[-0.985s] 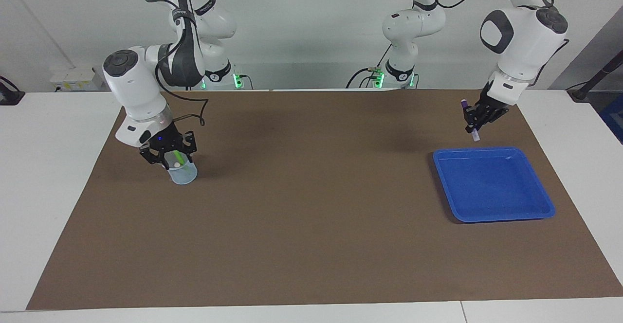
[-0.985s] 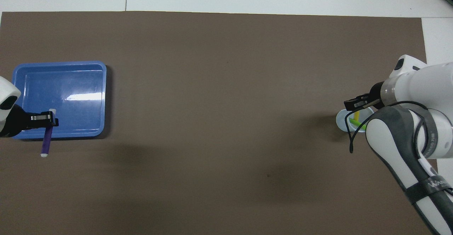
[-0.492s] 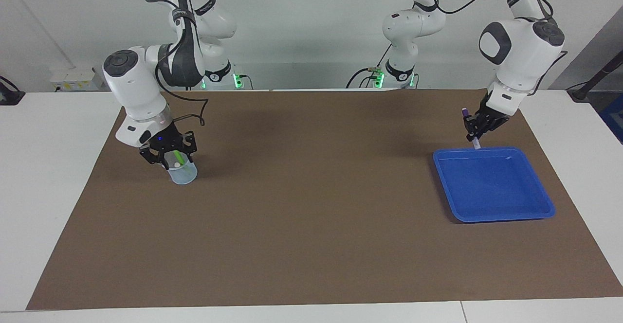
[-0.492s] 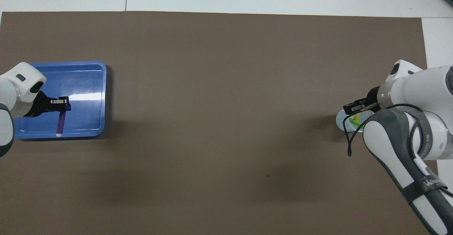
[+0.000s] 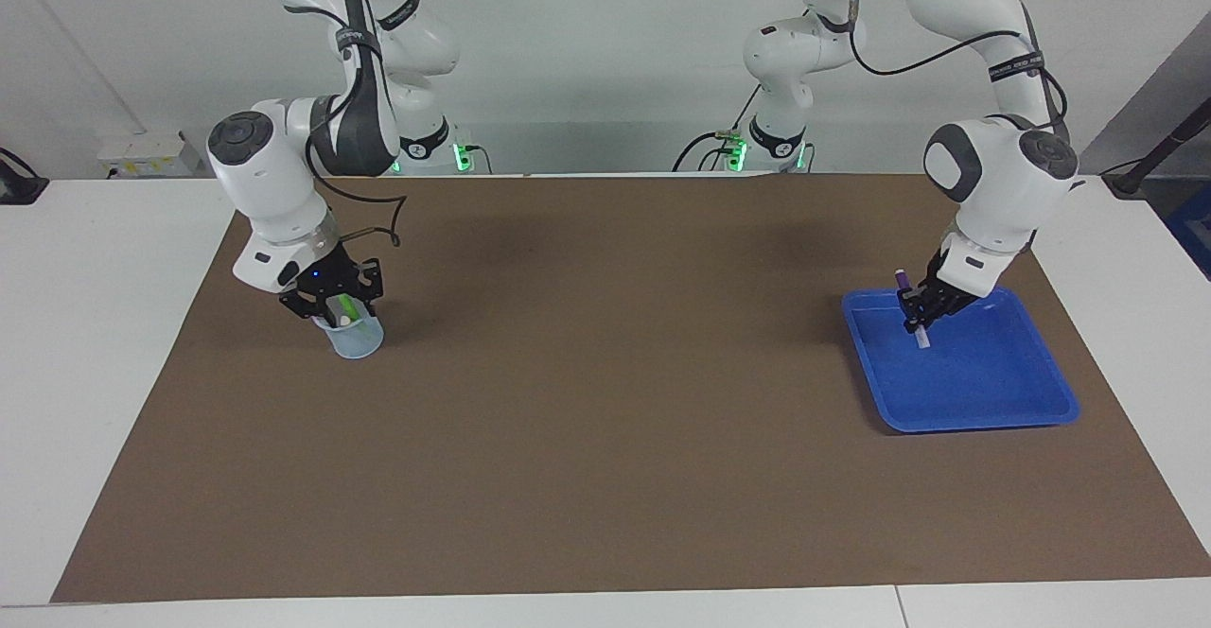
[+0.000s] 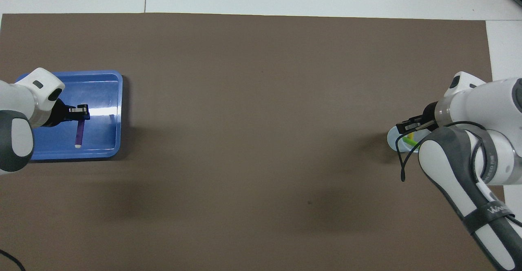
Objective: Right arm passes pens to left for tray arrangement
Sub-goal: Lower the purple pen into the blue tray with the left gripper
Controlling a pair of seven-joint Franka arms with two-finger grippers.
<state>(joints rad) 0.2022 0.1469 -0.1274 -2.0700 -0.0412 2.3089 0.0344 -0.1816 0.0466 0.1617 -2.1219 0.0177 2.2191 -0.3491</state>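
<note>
Brown paper mat point(image 5: 605, 420) covers most of the white table point(image 5: 95, 373).

L arm, white w/ dark grey joint panels point(image 5: 993, 174), reaches down over the shallow bright blue plastic tray point(image 5: 1003, 410) at its own end of the table. L gripper point(image 5: 920, 311), black, is low over the tray's interior, near the middle. Jaws pinched on a slim purple marker pen w/ whitish end point(image 6: 79, 134); pen tilted, whitish tip down, purple end sticking up above the fingers. Tip still a few cm above tray floor; not touching.

R arm, white w/ loose black cable at wrist point(image 5: 274, 193), is at the opposite end of the mat. R gripper point(image 5: 333, 305), black, small blue light on it, sits right at the mouth of a small translucent bluish cup point(image 5: 358, 340). Green pen point(image 5: 346, 307) stands in the cup between the fingers; yellow pen point(image 6: 411, 134) beside it, seen from overhead only. Can't tell if R jaws grip the green pen or just straddle it.

Tray & cup well apart; bare mat between.
</note>
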